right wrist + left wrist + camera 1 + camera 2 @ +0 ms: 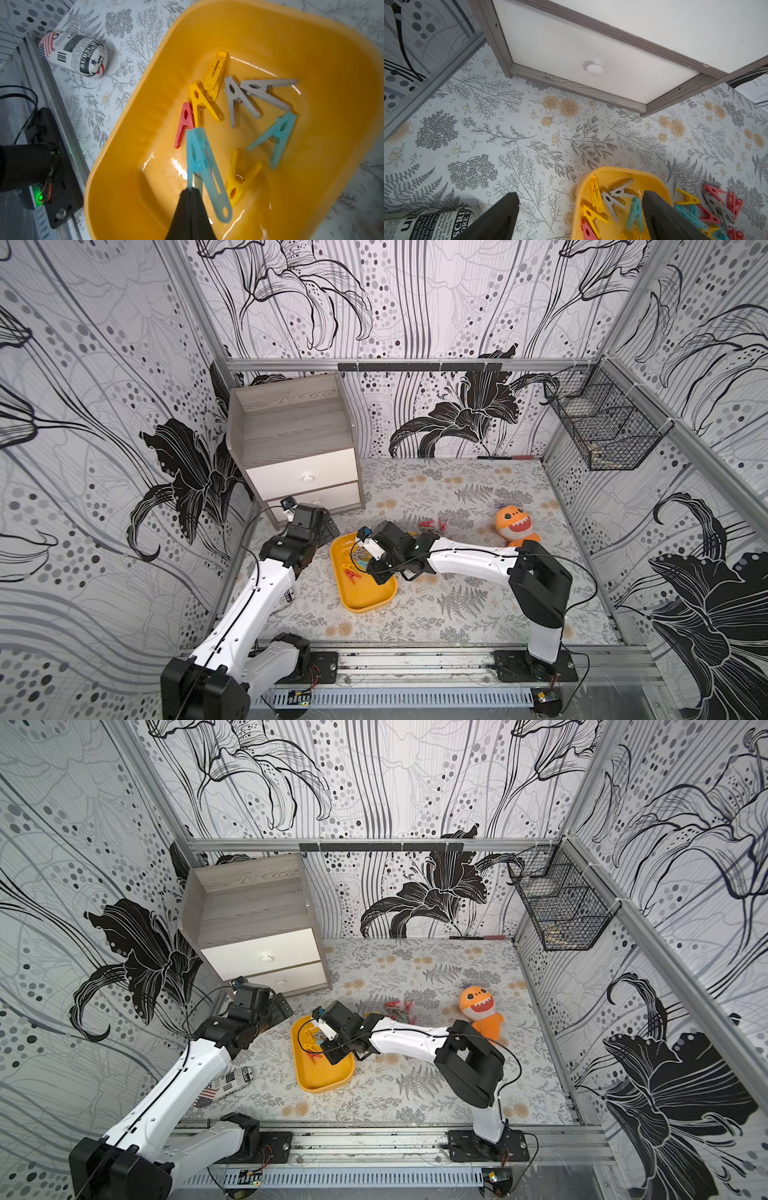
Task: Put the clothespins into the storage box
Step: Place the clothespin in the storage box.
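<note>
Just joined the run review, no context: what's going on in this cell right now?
The right gripper is shut on a teal clothespin, held over the yellow storage box. The box already holds seven other clothespins. The left gripper is open and empty, beside the box near the drawer cabinet. A cluster of clothespins lies on the table beyond the box, not yet put away.

Grey cabinet (297, 439) back-left, wire basket (602, 423) on rt wall, orange shark plush (515, 524), newsprint roll (79, 58).

yellow storage box (368, 597), clothespins (196, 94) inside and beside, teal clothespin (197, 153) held above
</note>
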